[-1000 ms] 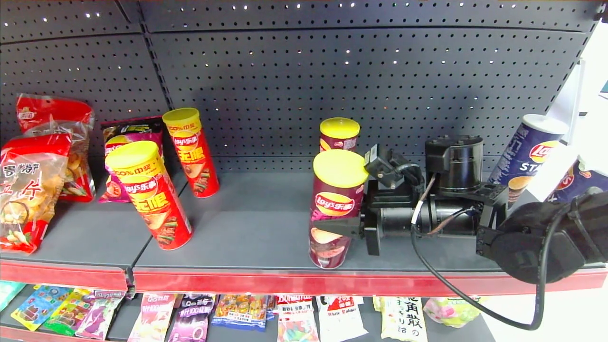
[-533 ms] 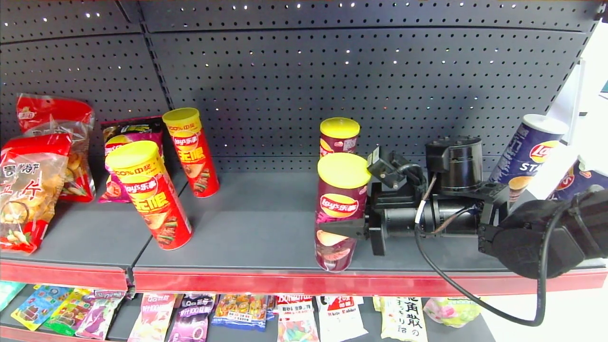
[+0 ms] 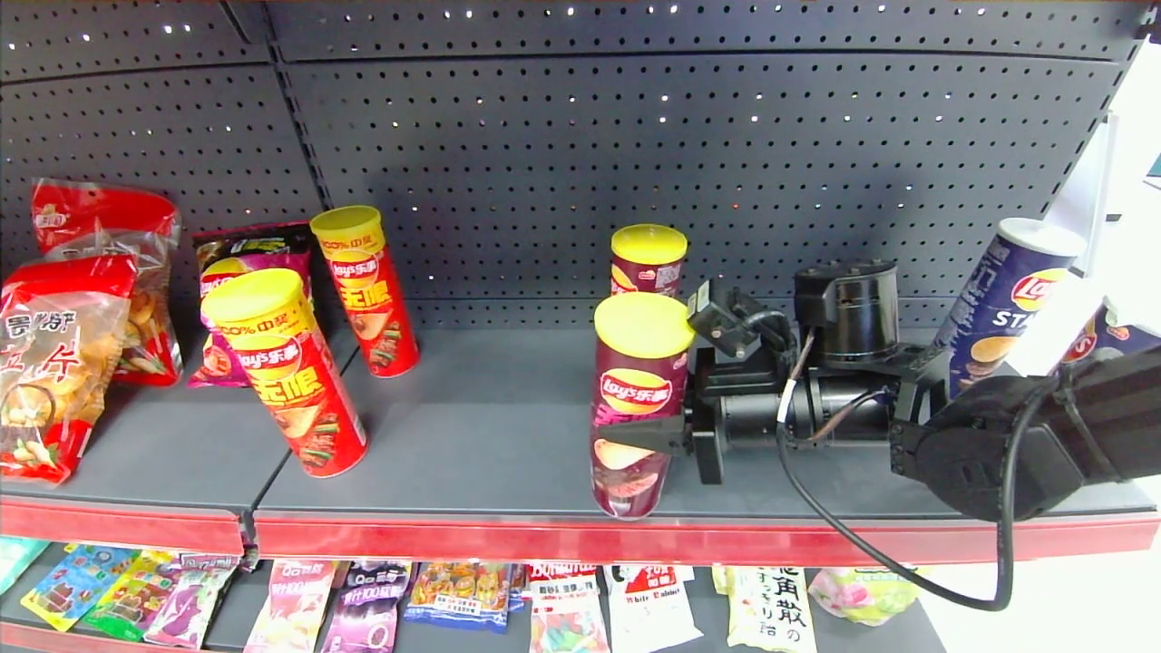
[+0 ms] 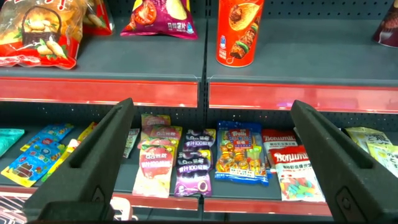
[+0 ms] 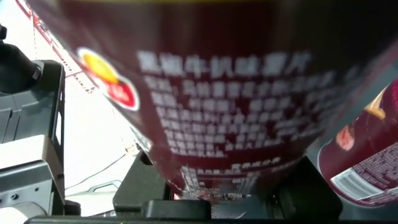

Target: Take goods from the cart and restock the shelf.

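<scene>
Inspector: Shifted since half a second ago: the right hand point(image 3: 646, 432) and the maroon can point(image 3: 639, 363) it carries have gone slightly toward the robot's left along the shelf point(image 3: 472, 435). All other stock is unmoved.

Clerk: Nearest items first, please.

Inspector: Left hand point(image 4: 205, 180), fingers spread wide with nothing between them, faces the lower shelf point(image 3: 893, 628), where flat packets point(image 4: 193, 168) lie in a row.

Clerk: And the can?

Inspector: Clamped around its middle by the right hand, roughly upright, yellow lid up, at the shelf's red front lip. Whether its base bears on the deck, I cannot tell. The right wrist view has its label point(image 5: 205, 93) close up between that hand's fingers.

Clerk: Behind it?

Inspector: Second maroon can point(image 3: 647, 258) directly behind, near the pegboard back point(image 3: 689, 163). Front red can point(image 3: 286, 372) and rear red can point(image 3: 365, 290) stand well apart to the left, both leaning. Snack bags point(image 3: 54, 354) occupy the far left. Blue can point(image 3: 1007, 281) leans at the far right.
</scene>
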Robot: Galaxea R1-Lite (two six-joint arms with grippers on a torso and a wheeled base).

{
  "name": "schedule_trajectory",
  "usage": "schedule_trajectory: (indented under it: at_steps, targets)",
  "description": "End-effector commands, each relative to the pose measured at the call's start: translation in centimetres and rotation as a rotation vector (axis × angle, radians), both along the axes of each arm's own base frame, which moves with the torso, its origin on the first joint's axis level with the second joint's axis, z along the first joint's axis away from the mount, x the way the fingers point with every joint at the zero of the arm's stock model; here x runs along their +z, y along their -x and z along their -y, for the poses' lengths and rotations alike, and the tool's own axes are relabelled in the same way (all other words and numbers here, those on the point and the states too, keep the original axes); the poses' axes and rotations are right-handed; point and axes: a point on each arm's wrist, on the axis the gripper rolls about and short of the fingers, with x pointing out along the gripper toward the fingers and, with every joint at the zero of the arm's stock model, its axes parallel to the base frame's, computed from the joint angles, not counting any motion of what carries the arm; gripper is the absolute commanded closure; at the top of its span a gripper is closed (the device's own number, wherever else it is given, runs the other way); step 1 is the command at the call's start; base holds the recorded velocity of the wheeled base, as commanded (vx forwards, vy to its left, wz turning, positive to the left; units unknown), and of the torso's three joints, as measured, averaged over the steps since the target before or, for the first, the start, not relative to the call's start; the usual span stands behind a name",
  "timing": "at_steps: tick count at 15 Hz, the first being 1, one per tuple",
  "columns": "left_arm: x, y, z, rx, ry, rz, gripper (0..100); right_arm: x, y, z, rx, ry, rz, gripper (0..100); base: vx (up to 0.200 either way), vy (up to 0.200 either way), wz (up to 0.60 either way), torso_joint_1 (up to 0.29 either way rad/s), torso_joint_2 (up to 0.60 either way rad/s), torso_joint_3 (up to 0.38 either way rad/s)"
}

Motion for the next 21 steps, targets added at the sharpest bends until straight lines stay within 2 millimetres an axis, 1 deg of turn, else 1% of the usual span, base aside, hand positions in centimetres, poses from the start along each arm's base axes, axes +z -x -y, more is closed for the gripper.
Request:
schedule_trajectory:
  at_steps: [1,9,10,15,17,18,21]
  targets:
    - [0.0,0.0,0.0,0.0,0.0,-0.001,0,-0.1,-0.1,0.0,0.0,0.003,-0.004,100,0.0,0.0,0.0,0.0,0.0,0.0]
    - [0.0,0.0,0.0,0.0,0.0,-0.001,0,-0.3,-0.1,-0.1,0.006,0.004,-0.008,100,0.0,0.0,0.0,0.0,0.0,0.0]
    - [0.0,0.0,0.0,0.0,0.0,0.001,0,-0.3,-0.1,-0.1,0.006,0.004,-0.008,0,0.0,0.0,0.0,0.0,0.0,0.0]
    - [0.0,0.0,0.0,0.0,0.0,0.001,0,-0.2,-0.1,0.0,0.0,0.003,-0.003,0,0.0,0.0,0.0,0.0,0.0,0.0]
    - [0.0,0.0,0.0,0.0,0.0,0.001,0,-0.2,0.1,0.4,-0.017,0.009,-0.009,0,0.0,0.0,0.0,0.0,0.0,0.0]
    - [0.0,0.0,0.0,0.0,0.0,-0.001,0,-0.1,0.5,1.2,-0.036,0.012,-0.018,0,0.0,0.0,0.0,0.0,0.0,0.0]
    - [0.0,0.0,0.0,0.0,0.0,-0.001,0,-0.2,1.2,2.5,-0.086,0.028,-0.028,0,0.0,0.0,0.0,0.0,0.0,0.0]
